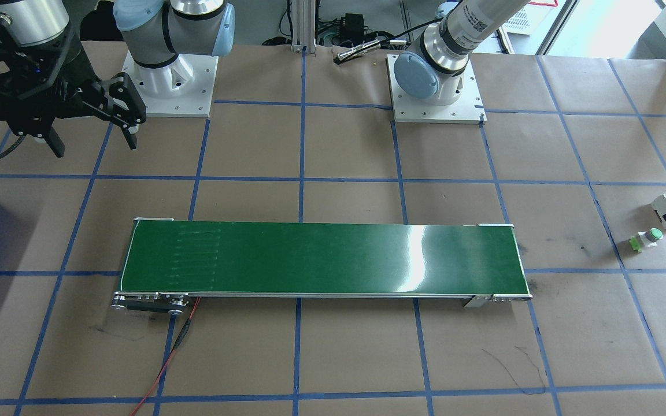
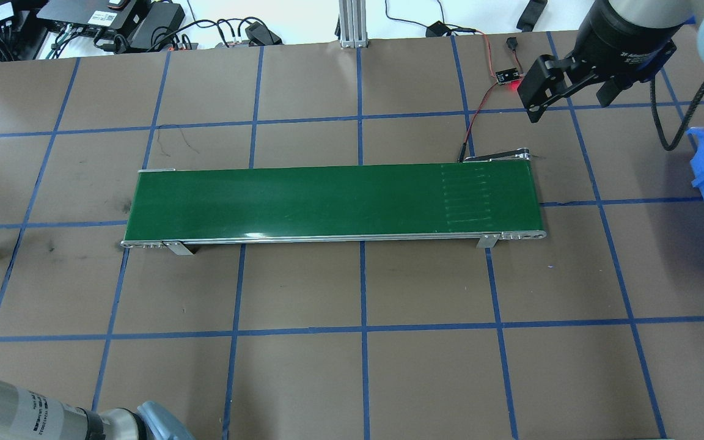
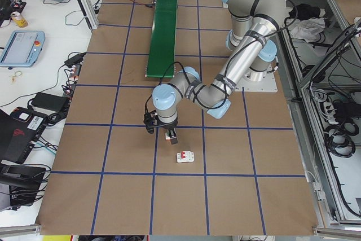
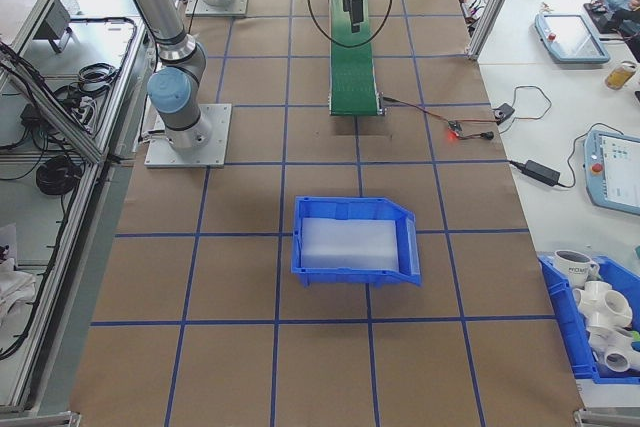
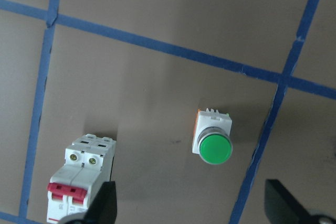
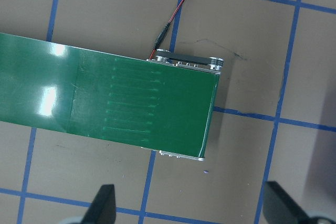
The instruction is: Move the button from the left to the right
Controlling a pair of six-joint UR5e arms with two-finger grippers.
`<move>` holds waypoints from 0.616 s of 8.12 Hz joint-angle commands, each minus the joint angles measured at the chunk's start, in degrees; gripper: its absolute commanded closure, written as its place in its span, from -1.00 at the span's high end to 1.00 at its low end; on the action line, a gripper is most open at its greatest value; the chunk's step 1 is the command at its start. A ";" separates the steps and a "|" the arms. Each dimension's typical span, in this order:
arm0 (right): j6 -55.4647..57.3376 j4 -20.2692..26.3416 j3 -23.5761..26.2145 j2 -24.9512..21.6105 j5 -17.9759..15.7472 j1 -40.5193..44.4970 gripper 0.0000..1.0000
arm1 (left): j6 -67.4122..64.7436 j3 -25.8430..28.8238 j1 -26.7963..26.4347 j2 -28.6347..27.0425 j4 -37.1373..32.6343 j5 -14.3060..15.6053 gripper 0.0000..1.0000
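Both pincers spread wide, holding nothing. Left pincer [image 5: 191, 208] hovers over button [image 5: 212, 139]; button lies on bench [image 5: 157, 14] near circuit breaker [image 5: 80, 170], apart. Right pincer [image 6: 189, 203] above conveyor belt [image 6: 105, 98] end.

I counted one button [image 5: 214, 141] and one circuit breaker [image 5: 80, 174] on the paper near my left pincer [image 5: 191, 205]. There was one green conveyor belt [image 2: 333, 201] and one blue bin [image 4: 356, 240] on the table. I had two arms, and my right pincer [image 6: 189, 205] made two pincers in all.
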 commanded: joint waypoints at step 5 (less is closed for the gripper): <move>0.00 0.01 0.01 0.00 0.00 0.00 1.00 | -0.12 0.18 -0.11 -5.46 1.49 -5.97 1.00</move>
